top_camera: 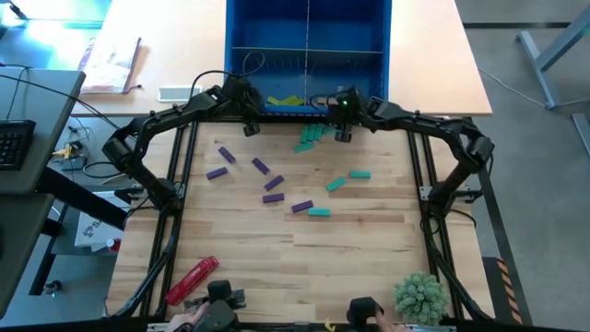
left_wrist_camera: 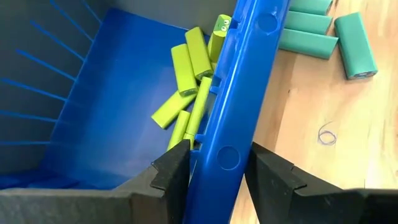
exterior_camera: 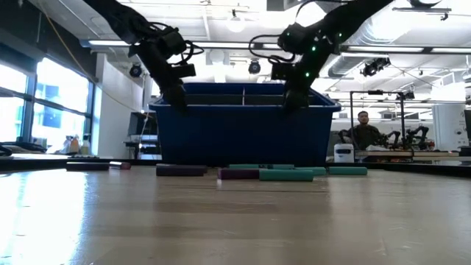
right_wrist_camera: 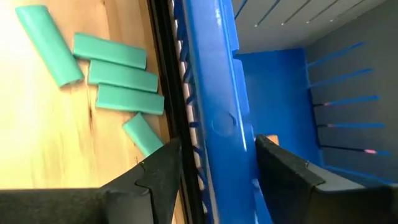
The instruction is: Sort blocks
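purple blocks (top_camera: 263,180) lie scattered mid-bench, long axes at mixed slants; teal blocks (top_camera: 313,136) lie from there toward the far edge, several side by side beside the blue bin (top_camera: 309,55). lime blocks (left_wrist_camera: 189,74) lie heaped in its near-left compartment. the left gripper (left_wrist_camera: 214,171) and right gripper (right_wrist_camera: 217,177) straddle the bin's near wall, jaws parted, holding no block.

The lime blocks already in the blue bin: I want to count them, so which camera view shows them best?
The left wrist view: it looks down into the blue bin at the lime blocks, piled against its wall. The high view shows only a small lime patch. The low view hides them behind the bin wall; the right wrist view shows none.
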